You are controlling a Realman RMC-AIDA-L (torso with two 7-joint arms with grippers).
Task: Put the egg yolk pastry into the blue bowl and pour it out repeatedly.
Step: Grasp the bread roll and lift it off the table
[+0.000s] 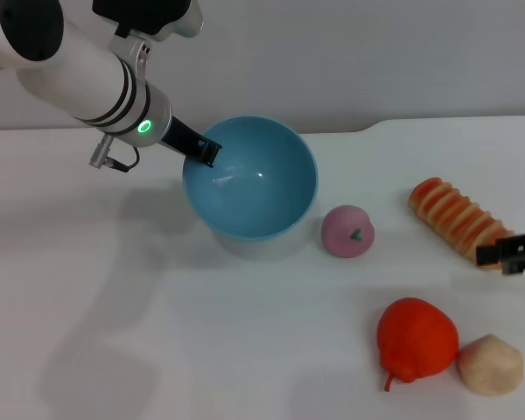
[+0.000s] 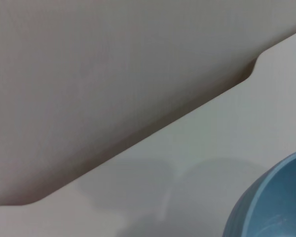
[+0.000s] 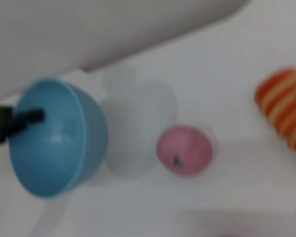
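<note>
The blue bowl (image 1: 254, 179) is lifted off the white table and tilted, its opening facing up and toward me; it looks empty. My left gripper (image 1: 206, 151) is shut on the bowl's far-left rim. The bowl also shows in the left wrist view (image 2: 271, 205) and in the right wrist view (image 3: 54, 138), where the left gripper (image 3: 17, 120) holds its rim. The egg yolk pastry (image 1: 490, 364), a pale beige lump, lies on the table at the front right, touching a red-orange fruit (image 1: 416, 339). My right gripper (image 1: 518, 251) sits at the right edge, by the bread roll's near end.
A pink ball with a green mark (image 1: 348, 231) lies just right of the bowl, also in the right wrist view (image 3: 183, 150). An orange-and-cream striped bread roll (image 1: 455, 219) lies at the right, also in the right wrist view (image 3: 286, 106). The table's back edge meets a grey wall (image 2: 113, 74).
</note>
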